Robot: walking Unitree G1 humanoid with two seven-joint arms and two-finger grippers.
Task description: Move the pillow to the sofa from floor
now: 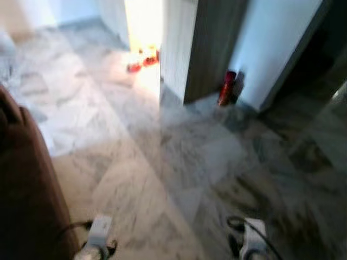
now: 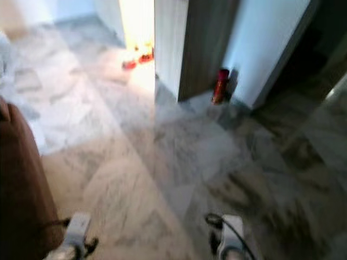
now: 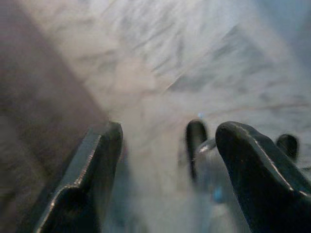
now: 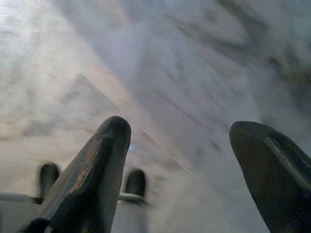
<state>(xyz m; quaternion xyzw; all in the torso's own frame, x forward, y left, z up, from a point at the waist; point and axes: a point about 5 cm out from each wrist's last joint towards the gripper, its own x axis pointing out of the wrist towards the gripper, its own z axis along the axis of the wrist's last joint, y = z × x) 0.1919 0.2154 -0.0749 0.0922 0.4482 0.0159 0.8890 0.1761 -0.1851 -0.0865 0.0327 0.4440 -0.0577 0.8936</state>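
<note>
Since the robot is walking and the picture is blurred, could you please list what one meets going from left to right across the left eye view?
Brown sofa → left gripper → small red things on the sunlit floor → grey door panel → red canister → right gripper.
</note>
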